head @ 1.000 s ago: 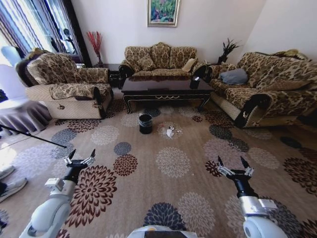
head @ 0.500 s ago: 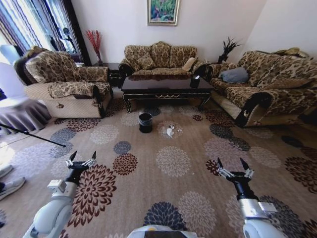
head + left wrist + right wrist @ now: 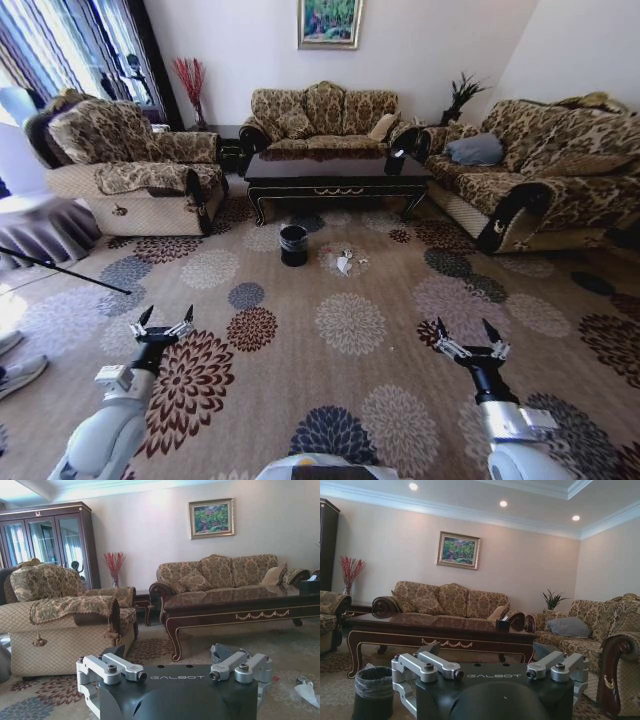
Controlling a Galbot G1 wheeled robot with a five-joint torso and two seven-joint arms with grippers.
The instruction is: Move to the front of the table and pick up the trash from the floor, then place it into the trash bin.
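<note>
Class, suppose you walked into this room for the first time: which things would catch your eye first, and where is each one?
The bold flower-medallion floor spreads across the whole room, and the glossy dark table stands at its far end before the sofa. Just in front of the table sits the small black trash bin, with the white trash lying on the carpet beside it. Near the camera, the left gripper and right gripper hang open above the carpet.

One table (image 3: 335,172), one trash bin (image 3: 293,246), three sofas (image 3: 322,115).
</note>
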